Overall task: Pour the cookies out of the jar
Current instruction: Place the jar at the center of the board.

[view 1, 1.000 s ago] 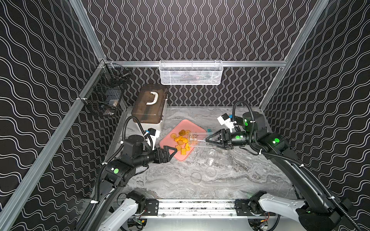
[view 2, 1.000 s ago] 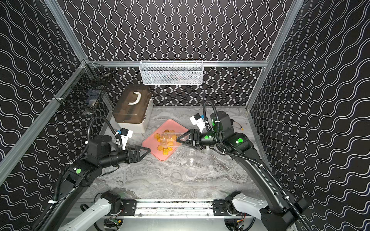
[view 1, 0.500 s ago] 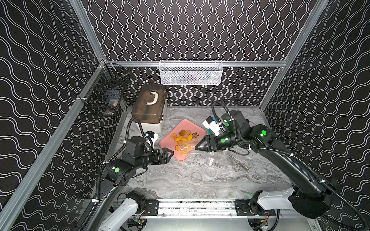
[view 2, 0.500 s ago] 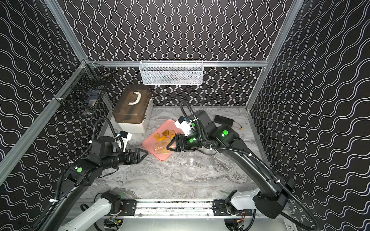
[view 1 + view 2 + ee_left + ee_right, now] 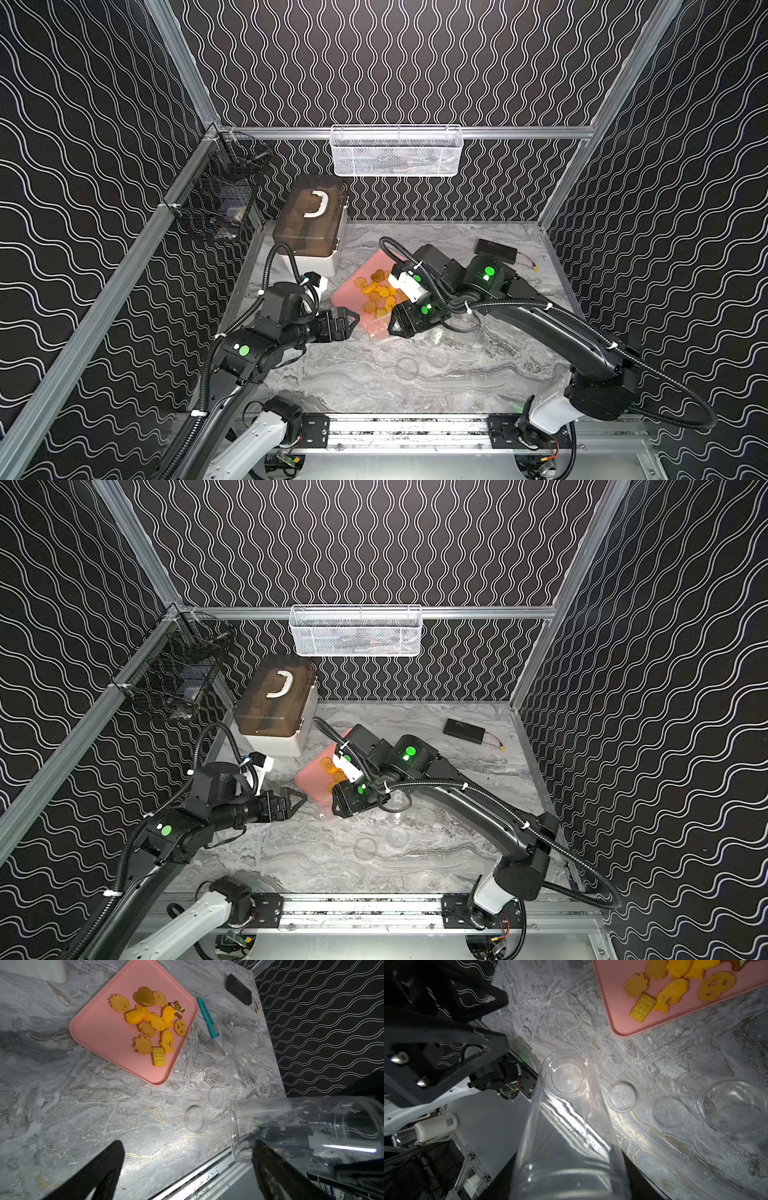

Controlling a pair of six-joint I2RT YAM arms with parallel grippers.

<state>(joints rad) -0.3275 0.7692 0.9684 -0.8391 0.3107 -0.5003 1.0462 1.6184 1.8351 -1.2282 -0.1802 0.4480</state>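
Note:
The cookies (image 5: 151,1020), orange-yellow with a brown heart and star, lie spread on a pink tray (image 5: 99,1028), seen too in both top views (image 5: 378,293) (image 5: 334,771). My right gripper (image 5: 566,1178) is shut on the mouth end of a clear jar (image 5: 566,1115), which looks empty and points base-first off the tray's near corner (image 5: 376,330). My left gripper (image 5: 189,1144) stands open with nothing between its fingers, just beside the jar's base (image 5: 301,1126). In both top views the two grippers (image 5: 351,322) (image 5: 390,328) nearly meet.
Two more clear jars (image 5: 245,1043) (image 5: 228,1071) lie on the marble table right of the tray, with two loose lids (image 5: 196,1119) (image 5: 217,1097). A teal cutter (image 5: 207,1017) and a black box (image 5: 239,989) lie farther back. A brown-lidded case (image 5: 309,220) stands at the back left.
My right arm has swung the jar from over the tray to the left and forward, past the tray's near corner. My left gripper stays open in nearly the same place.

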